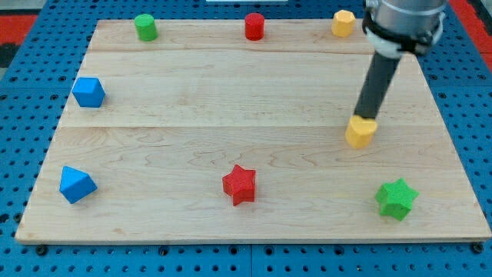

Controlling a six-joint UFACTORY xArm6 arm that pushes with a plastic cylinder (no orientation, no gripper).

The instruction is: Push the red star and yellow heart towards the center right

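The red star (239,185) lies near the bottom middle of the wooden board (231,123). A yellow block (360,131), which looks like the heart, sits at the centre right. My tip (365,117) rests right at its top edge, touching or nearly touching it. The rod rises from there toward the view's top right. The red star is far to the left and below my tip.
A green star (397,198) lies at the bottom right. A yellow hexagonal block (343,23), a red cylinder (254,26) and a green cylinder (145,27) stand along the top edge. Two blue blocks sit at the left, one (88,92) above the other (76,185).
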